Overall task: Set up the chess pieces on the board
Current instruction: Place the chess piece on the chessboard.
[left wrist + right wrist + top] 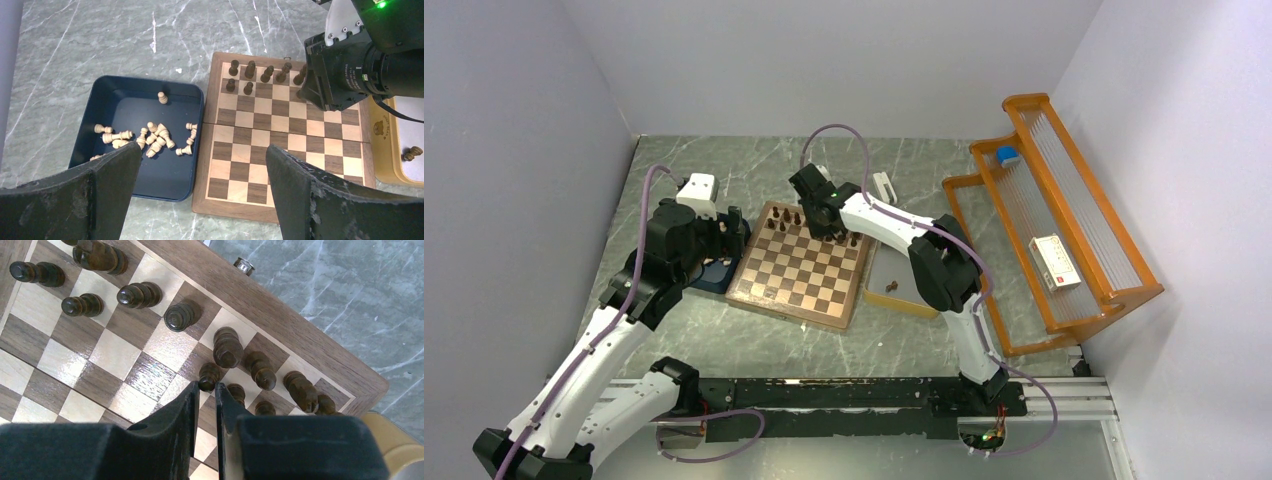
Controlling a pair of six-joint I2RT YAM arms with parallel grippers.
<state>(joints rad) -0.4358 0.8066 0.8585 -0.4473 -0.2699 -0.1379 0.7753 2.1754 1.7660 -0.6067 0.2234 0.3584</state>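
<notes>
The board (pixel 799 270) lies mid-table, with several dark brown chess pieces (pixel 784 218) upright along its far rows. They also show in the left wrist view (pixel 250 70). My right gripper (pixel 834 232) hovers low over the middle of the board's far side. In the right wrist view the gripper (pixel 206 387) is opening around a dark pawn (pixel 209 376) at its fingertips, above the board (pixel 125 370) among other standing pieces. My left gripper (pixel 200 152) is open and empty, above the tray left of the board.
A dark blue tray (pixel 85 135) left of the board holds several light chessmen (pixel 155 137), mostly lying down. A yellow-rimmed tray (pixel 387 165) right of the board holds a dark piece (pixel 412 153). An orange rack (pixel 1064 230) stands at the right.
</notes>
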